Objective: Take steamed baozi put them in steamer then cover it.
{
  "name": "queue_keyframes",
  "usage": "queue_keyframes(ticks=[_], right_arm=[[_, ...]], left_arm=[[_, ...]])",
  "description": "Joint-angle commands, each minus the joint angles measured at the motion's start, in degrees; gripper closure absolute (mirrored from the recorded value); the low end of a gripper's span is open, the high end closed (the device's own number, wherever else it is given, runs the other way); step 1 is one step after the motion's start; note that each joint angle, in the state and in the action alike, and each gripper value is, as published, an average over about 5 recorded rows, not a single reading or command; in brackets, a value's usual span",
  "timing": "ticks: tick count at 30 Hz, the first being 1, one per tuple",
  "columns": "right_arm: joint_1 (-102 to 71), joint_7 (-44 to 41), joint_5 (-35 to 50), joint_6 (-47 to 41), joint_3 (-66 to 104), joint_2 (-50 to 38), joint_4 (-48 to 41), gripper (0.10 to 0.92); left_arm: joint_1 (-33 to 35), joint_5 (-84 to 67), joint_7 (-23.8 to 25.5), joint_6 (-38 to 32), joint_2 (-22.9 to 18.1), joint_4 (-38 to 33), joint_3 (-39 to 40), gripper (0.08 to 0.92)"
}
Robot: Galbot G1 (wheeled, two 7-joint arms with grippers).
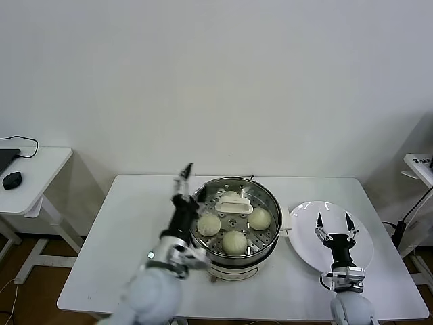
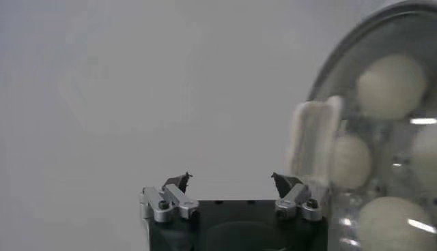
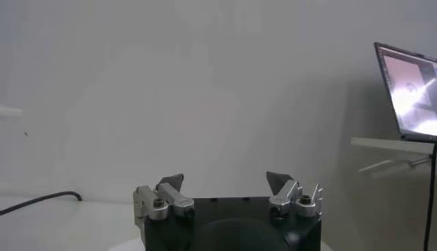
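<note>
I see the steamer (image 1: 237, 230) near the middle of the table (image 1: 122, 223), with the cover (image 1: 235, 218) sitting on it and its cream handle (image 1: 234, 204) at the centre. Four baozi (image 1: 235, 241) show through the glass, spaced around the perforated tray.

My left gripper (image 1: 191, 181) is just beside the steamer's left rim, fingers spread wide and holding nothing. One fingertip stands up clear of the pot, the other sits close against the rim. In the left wrist view the open gripper (image 2: 231, 179) has only blank wall between its tips, and the cover (image 2: 382, 136) with its handle (image 2: 311, 140) lies off to one side, apart from the fingers (image 2: 179, 183).

My right gripper (image 1: 333, 225) hangs over the white plate (image 1: 362, 250), which lies just beside the steamer on its right. Its fingers are also spread wide and hold nothing. The right wrist view shows the same open gripper (image 3: 225, 183) facing the wall, with a screen (image 3: 410, 92) on a side stand beyond.

Nothing stands between the left gripper and the steamer. Left of the steamer the table is bare out to its edge, and beyond that edge is a small side desk (image 1: 40, 169) with a mouse (image 1: 11, 180) on it. The plate reaches close to the table's right edge. Behind the steamer is the wall.
</note>
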Motion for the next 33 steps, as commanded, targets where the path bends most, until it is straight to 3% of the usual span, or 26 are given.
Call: queue_keyframes(ticks=[1, 10, 33], right_arm=[[-1.76, -2.85, 4.92, -2.75, -1.40, -0.53, 2.17, 0.203], [-3.90, -3.61, 6.82, -2.31, -1.09, -0.83, 3.30, 0.203], [-4.66, -3.26, 7.13, -2.82, -0.05, -1.43, 4.25, 0.203]], left_arm=[[1.16, -54.38, -14.53, -24.25, 2.04, 14.73, -24.04, 0.177], [4.25, -57.62, -9.78, -32.41, -1.27, 23.48, -24.53, 0.177], [10.12, -56.02, -6.95, -36.60, -3.97, 26.13, -24.65, 0.177]])
